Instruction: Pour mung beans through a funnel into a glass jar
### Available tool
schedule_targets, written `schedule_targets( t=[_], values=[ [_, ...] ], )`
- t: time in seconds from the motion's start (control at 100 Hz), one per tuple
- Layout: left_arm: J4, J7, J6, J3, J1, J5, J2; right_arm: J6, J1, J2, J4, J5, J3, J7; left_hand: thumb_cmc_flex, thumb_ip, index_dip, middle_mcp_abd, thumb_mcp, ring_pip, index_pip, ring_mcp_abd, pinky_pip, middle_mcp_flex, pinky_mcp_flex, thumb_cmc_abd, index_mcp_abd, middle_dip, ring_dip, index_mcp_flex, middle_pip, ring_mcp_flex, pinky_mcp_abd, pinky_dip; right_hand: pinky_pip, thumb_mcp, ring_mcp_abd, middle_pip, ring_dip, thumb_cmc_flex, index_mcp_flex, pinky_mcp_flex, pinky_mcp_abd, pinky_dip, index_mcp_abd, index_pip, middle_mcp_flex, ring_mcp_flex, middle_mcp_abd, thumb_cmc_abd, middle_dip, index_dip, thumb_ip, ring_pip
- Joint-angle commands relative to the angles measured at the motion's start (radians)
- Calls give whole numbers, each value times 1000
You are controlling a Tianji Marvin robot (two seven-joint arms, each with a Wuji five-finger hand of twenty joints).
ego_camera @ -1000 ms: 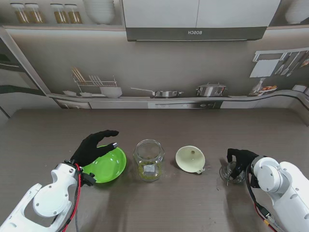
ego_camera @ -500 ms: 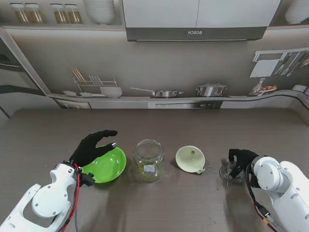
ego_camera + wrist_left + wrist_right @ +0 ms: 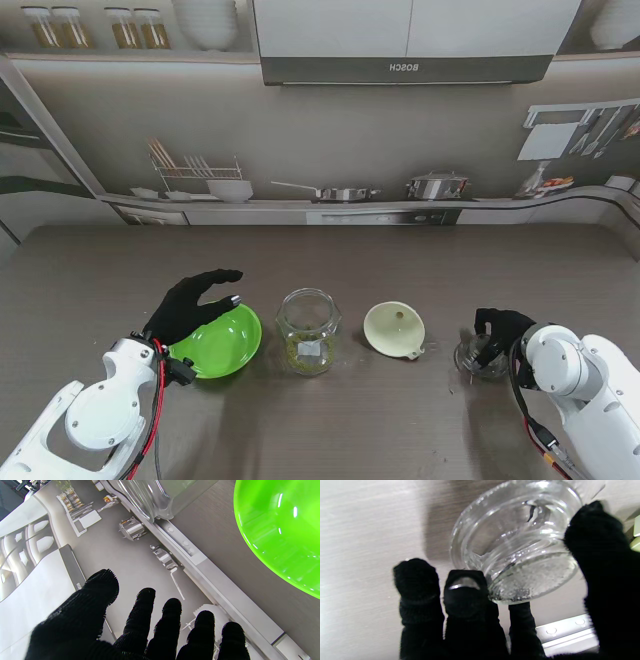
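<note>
Funnel point(image 3: 394, 329) lay left of the right hand point(image 3: 497, 330) (fingers closed around a small glass dish point(image 3: 480, 357)), while the left hand point(image 3: 192, 303) hovered spread, empty, over the green bowl point(image 3: 220, 345).

The left hand point(image 3: 140, 627) in a black glove spreads its fingers point(image 3: 172, 620) apart and holds nothing. A bright green bowl point(image 3: 280, 530) sits on the wooden table point(image 3: 225, 555), near a glass jar point(image 3: 160, 495).
</note>
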Motion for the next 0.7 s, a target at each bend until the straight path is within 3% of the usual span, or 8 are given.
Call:
schedule_targets(
  t=[0.0,0.69],
  values=[
    [0,-18,2,1,-1,-4,-3,7,-11,-4,-17,3,3,19,4,-12,-3,-1,-20,-23,-4,-14,-27,1,-20,37,-3,-7,-5,13,-16,-14,-43,-3,47,320,-166,122,15,276,188,29,-1,-5,83,159,70,53,-163,213,24,25,112,40],
    [8,-14,-6,-7,1,-2,-4,25,-3,-8,-56,18,10,16,4,-12,-2,-1,-20,-23,-3,-15,-27,1,-21,38,-2,-8,-4,16,-16,-13,-42,-3,53,324,-167,120,18,276,192,31,1,-5,84,160,75,53,-158,208,26,24,115,50]
  ],
)
